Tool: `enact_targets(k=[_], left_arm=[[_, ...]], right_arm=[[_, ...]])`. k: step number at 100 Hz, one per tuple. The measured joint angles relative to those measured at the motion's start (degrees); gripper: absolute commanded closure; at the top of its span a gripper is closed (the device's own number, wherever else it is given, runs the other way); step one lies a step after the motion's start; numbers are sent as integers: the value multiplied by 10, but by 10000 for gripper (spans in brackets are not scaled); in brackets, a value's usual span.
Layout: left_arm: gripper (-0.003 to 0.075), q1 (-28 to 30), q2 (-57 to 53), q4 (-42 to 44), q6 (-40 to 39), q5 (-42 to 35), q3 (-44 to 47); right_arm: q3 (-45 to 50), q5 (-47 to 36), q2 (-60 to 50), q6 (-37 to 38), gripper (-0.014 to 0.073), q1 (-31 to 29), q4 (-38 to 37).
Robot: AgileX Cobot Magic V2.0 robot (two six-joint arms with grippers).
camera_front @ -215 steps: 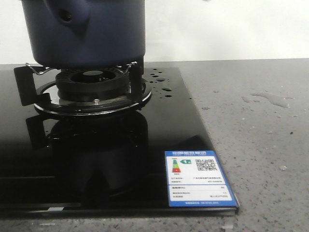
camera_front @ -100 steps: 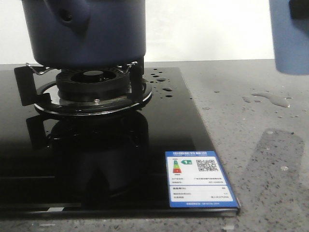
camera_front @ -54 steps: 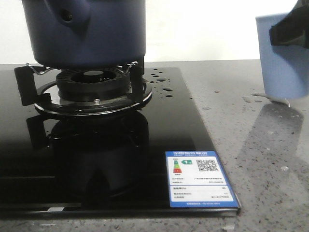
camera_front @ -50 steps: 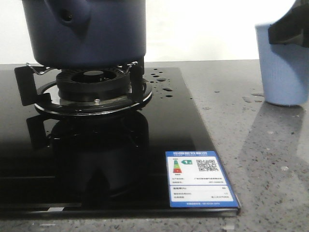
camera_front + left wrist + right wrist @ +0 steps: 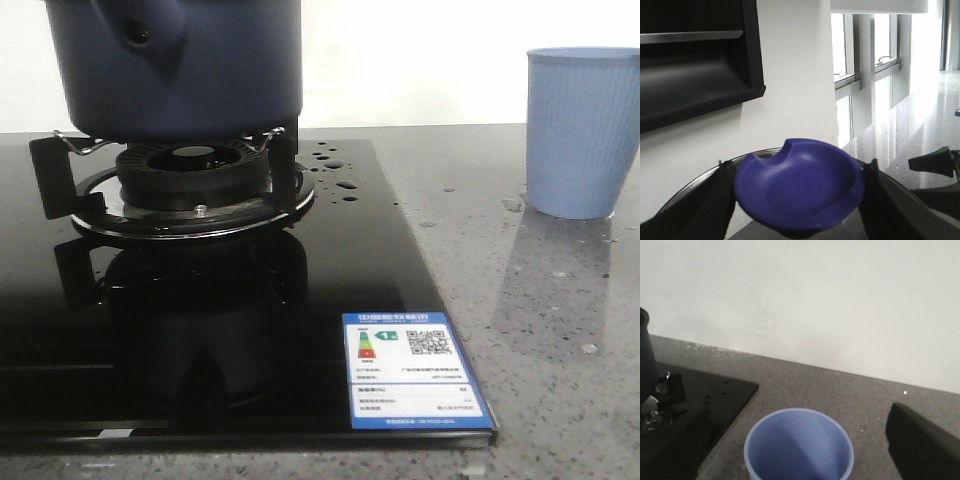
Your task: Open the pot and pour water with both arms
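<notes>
Between right gripper (image 5: 800,460) fingers, spread wide, sits light blue cup (image 5: 799,445), upright on grey counter (image 5: 540,330), not touched by either finger. Left gripper (image 5: 797,200) closed on purple lid knob (image 5: 800,192); metal lid rim (image 5: 700,182) behind it. Pot (image 5: 175,65) well off to cup's side, on stove burner (image 5: 190,175). Water drops (image 5: 335,170) on black glass cooktop (image 5: 250,330) near burner.
</notes>
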Motion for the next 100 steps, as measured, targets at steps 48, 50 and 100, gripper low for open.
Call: enact_targets(k=[48,50,100], left_arm=[[438,-100,130,0,34,-70,9],[438,-101,136,0,37,-75,9],[433,-105,233,-19,68,-99,9]], right_arm=[[0,41,-130,0,661,0,0],[0,42,-134,0,661,0,0],[0,167,-185,0,661,0,0]])
